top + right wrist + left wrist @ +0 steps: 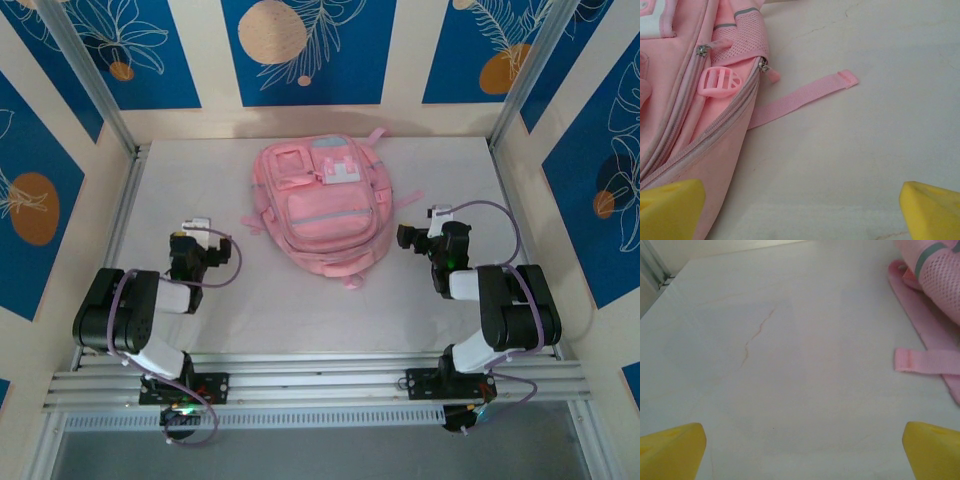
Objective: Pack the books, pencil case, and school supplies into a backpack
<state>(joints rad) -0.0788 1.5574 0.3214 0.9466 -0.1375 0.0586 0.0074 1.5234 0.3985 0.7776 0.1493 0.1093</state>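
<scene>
While both arms are held low at either side of the backpack (320, 205), the left gripper (805, 450) is seen with its yellow fingers (670, 450) spread wide and nothing between them. The right gripper (802, 210) is spread equally and is likewise empty. The backpack is laid flat on the table (270, 310), front pockets upward. It lies ahead and to the right of the left gripper, and ahead and to the left of the right gripper, close beside that gripper's left finger. A loose strap (800, 97) is trailed across the table ahead of the right gripper, and a strap end (925, 360) is laid ahead and right of the left one. Three risks are judged. A strap may be snagged by a finger on approach and the bag dragged. The soft bag may be slid rather than opened if the zip pull (771, 72) is tugged while the body is unbraced. The small pull may be lost from between the fingers.
</scene>
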